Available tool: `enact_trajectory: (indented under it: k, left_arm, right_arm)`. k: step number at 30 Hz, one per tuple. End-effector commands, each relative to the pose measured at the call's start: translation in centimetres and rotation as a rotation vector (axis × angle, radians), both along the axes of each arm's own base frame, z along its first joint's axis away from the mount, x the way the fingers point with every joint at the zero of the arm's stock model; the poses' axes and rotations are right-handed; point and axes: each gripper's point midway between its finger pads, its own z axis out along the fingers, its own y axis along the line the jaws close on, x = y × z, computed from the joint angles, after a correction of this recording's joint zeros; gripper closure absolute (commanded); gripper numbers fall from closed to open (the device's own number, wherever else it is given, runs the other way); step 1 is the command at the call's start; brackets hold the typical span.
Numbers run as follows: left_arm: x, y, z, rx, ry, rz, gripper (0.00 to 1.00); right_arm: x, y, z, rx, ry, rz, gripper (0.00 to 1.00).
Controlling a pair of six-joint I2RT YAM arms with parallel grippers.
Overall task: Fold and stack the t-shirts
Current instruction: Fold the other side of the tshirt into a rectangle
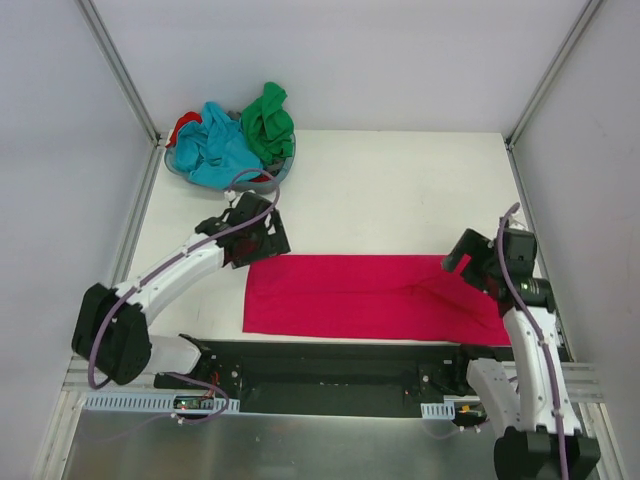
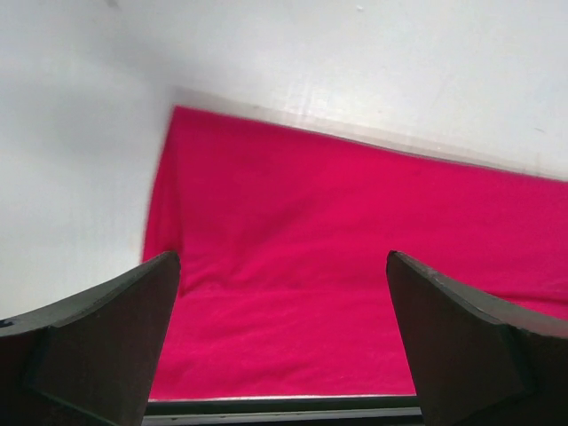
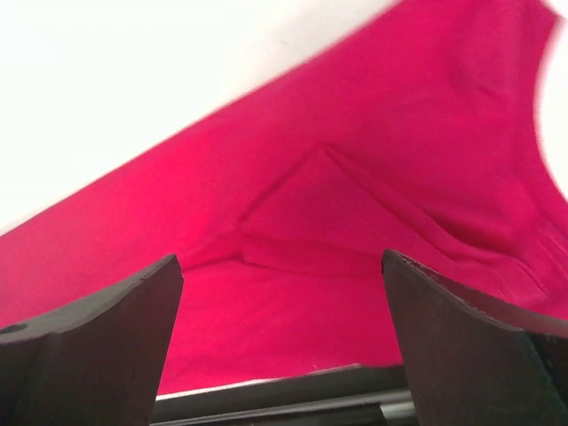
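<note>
Folding is only starting: left gripper (image 2: 282, 259) and right gripper (image 3: 280, 257) are hovering wide open over a part-folded crimson-pink cloth t-shirt (image 1: 360, 295); turquoise (image 1: 215, 150), green (image 1: 268, 122) and red t-shirts (image 1: 184, 124) are waiting.

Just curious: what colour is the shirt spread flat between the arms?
It's a crimson-pink t-shirt, clearest in the top external view.

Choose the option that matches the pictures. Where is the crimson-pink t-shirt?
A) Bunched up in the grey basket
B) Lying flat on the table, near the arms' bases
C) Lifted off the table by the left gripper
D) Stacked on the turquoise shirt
B: the crimson-pink t-shirt lies as a long flat band on the table, with the left gripper and right gripper open over its ends.
</note>
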Motion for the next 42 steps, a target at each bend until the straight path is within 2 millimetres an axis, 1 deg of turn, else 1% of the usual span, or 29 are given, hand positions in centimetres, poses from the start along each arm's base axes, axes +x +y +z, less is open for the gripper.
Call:
enact_trajectory:
  k: [1, 3, 8, 12, 13, 15, 18, 20, 22, 25, 30, 34, 36, 37, 39, 41, 42]
  left_arm:
    - [1.3, -3.7, -0.9, -0.056, 0.046, -0.129, 0.01]
    - [1.4, -4.0, -1.9, -0.046, 0.075, -0.138, 0.01]
    - [0.9, -3.2, -5.2, 0.01, 0.156, -0.112, 0.01]
    - [0.2, -3.0, -7.1, 0.022, 0.218, -0.094, 0.01]
    - [0.1, -2.7, -7.5, 0.035, 0.225, -0.088, 0.01]
    - [-0.1, -2.2, -8.1, 0.055, 0.237, -0.079, 0.01]
    - [-0.5, -1.8, -8.7, 0.061, 0.255, -0.059, 0.01]
    - [-0.7, -1.8, -8.8, 0.057, 0.264, -0.058, 0.01]
    - [-0.8, -1.7, -8.9, 0.06, 0.266, -0.057, 0.01]
    - [-0.9, -1.5, -9.0, 0.07, 0.265, -0.051, 0.01]
    - [-0.9, -1.2, -9.1, 0.078, 0.263, -0.042, 0.01]
    - [-0.8, -1.0, -8.9, 0.084, 0.252, -0.039, 0.01]
    - [-0.9, -0.8, -8.8, 0.094, 0.243, -0.039, 0.01]
    - [-0.8, -0.6, -8.7, 0.097, 0.235, -0.035, 0.01]
    - [-0.7, -0.4, -8.3, 0.104, 0.219, -0.032, 0.01]
    - [-0.7, -0.2, -8.0, 0.111, 0.209, -0.033, 0.01]
    - [-0.6, -0.1, -7.8, 0.111, 0.202, -0.033, 0.01]
  right_arm:
    - [5.7, 3.5, 1.6, 0.118, -0.098, 0.221, 0.04]
    - [6.8, 3.0, 0.6, 0.096, -0.032, 0.219, 0.04]
    - [8.9, 1.9, -2.8, 0.059, 0.114, 0.211, 0.04]
    - [9.7, 1.6, -5.9, 0.058, 0.202, 0.211, 0.04]
    - [10.0, 1.5, -6.3, 0.056, 0.2, 0.211, 0.04]
    - [9.7, 2.0, -7.2, 0.084, 0.236, 0.225, 0.04]
    - [8.4, 3.0, -8.7, 0.137, 0.282, 0.247, 0.04]
    - [7.0, 3.4, -9.6, 0.164, 0.314, 0.249, 0.04]
    - [5.7, 4.3, -9.9, 0.221, 0.333, 0.25, 0.04]
    - [3.4, 5.6, -9.8, 0.292, 0.361, 0.267, 0.04]
    - [0.4, 7.3, -7.5, 0.376, 0.332, 0.307, 0.04]
    - [-3.1, 8.7, -6.6, 0.458, 0.36, 0.318, 0.04]
    - [-5.3, 9.6, -6.1, 0.515, 0.395, 0.328, 0.04]
    - [-6.5, 9.8, -6.1, 0.527, 0.422, 0.322, 0.04]
    - [-8.0, 9.7, -5.8, 0.518, 0.441, 0.316, 0.04]
    - [-8.5, 9.7, -4.9, 0.505, 0.407, 0.333, 0.04]
    - [-8.3, 9.7, -4.2, 0.493, 0.373, 0.348, 0.04]
